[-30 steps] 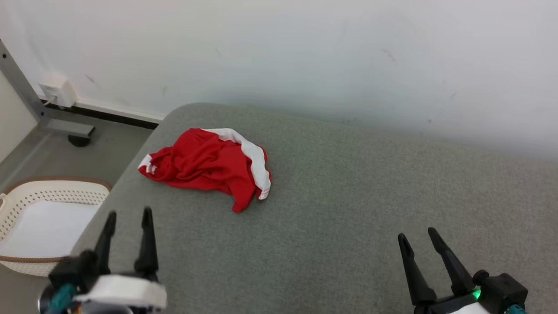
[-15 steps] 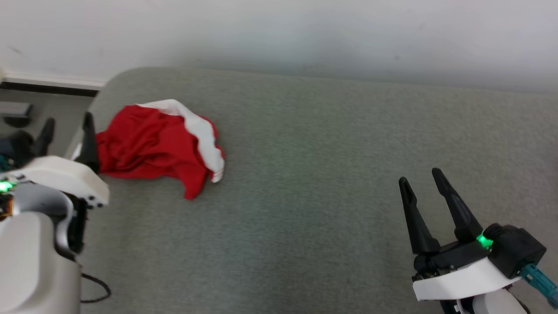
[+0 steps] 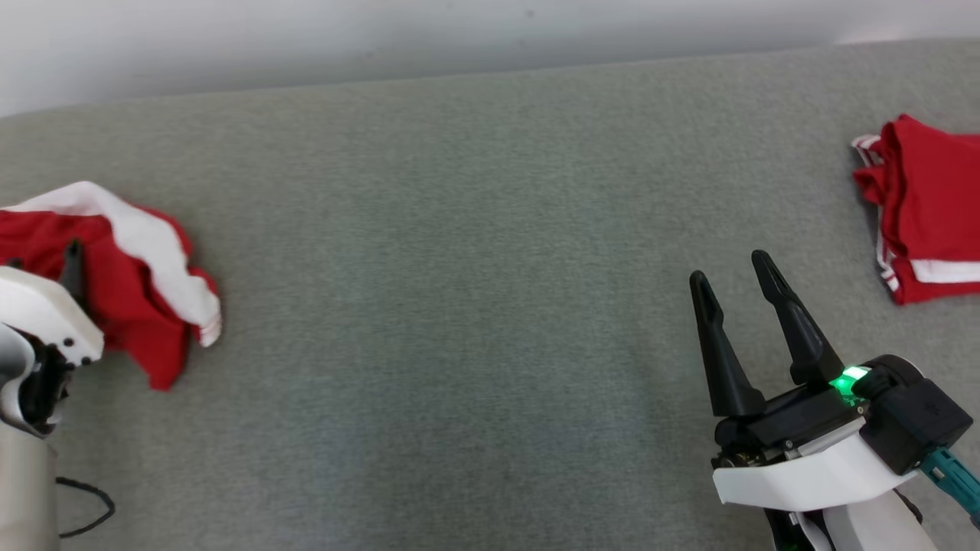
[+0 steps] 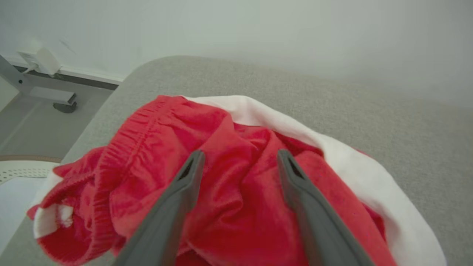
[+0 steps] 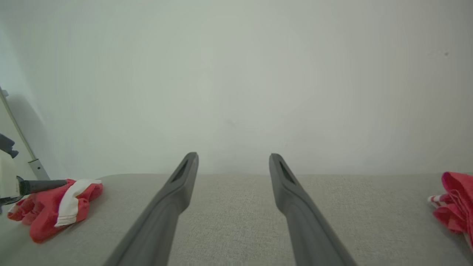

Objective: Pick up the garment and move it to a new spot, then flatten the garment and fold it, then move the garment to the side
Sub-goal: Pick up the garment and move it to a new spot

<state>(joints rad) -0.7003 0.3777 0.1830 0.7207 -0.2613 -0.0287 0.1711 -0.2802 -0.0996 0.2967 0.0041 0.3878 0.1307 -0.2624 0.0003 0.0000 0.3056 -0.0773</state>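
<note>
Crumpled red-and-white garment [image 4: 221, 207] at the left end of the grey upholstered surface [image 3: 490, 229], left hand [image 4: 241, 154] poised over it.
Both hands have fingers spread and hold nothing; the right hand [image 3: 729, 269] hovers well apart. The cloth looks light, soft and floppy, likely to sag and bunch, so pinching a thick fold or the gathered waistband seems safest.

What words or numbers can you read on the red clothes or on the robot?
None: no word, number, brand or sign can be read in these pictures.
crumpled red garment: plain red cloth with a white band, no print to read.
folded red garment: thin white stripes along the edge, no lettering.
right gripper: a green light glows on it, with no label to read.
</note>
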